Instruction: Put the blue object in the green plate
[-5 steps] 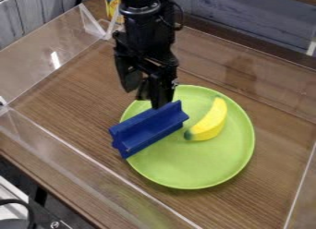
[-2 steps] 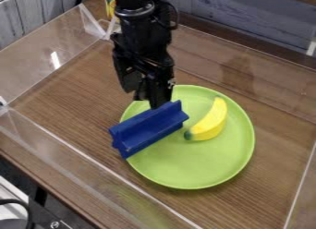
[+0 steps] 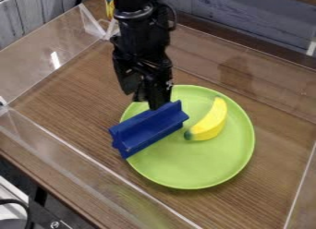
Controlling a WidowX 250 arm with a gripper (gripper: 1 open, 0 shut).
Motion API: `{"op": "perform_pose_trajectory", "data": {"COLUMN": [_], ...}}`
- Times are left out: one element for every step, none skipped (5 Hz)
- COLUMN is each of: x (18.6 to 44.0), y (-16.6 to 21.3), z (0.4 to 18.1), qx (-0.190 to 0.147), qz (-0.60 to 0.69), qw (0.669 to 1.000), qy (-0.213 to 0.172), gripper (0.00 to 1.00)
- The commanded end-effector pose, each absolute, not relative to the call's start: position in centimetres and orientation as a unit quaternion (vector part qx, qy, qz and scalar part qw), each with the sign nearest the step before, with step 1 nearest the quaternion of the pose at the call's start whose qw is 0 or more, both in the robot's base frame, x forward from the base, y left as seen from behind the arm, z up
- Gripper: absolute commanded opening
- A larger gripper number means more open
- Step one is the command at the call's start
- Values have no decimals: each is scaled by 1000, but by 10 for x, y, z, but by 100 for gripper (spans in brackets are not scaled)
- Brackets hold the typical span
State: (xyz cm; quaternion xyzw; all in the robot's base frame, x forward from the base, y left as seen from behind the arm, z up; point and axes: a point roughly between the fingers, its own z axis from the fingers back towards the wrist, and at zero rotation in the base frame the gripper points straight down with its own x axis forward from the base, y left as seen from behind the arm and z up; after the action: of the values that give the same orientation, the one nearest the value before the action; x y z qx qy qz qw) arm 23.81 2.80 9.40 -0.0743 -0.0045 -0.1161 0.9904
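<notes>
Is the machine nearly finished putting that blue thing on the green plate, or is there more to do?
Nearly finished, it seems. Done: the blue object lies on the green plate beside the banana, though its left end sticks out past the rim. In hand: nothing; the end effector stands open just above the block's far end, gripping nothing. Left: probably only lifting the arm clear.

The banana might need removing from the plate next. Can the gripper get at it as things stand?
Probably yes. The open gripper hangs just above the blue block, and the banana lies uncovered on the green plate beside it, apart from the block.
</notes>
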Motion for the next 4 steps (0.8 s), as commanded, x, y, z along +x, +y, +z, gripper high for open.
{"op": "perform_pose_trajectory", "data": {"x": [245, 247, 249, 251], "y": [32, 33, 33, 34], "z": [100, 99, 100, 99], "qx": [-73, -76, -79, -81], "qz": [-113, -112, -111, -110], "qw": [991, 991, 990, 990], "qy": [-21, -23, -25, -26], "gripper": [100, 100, 100, 100]}}
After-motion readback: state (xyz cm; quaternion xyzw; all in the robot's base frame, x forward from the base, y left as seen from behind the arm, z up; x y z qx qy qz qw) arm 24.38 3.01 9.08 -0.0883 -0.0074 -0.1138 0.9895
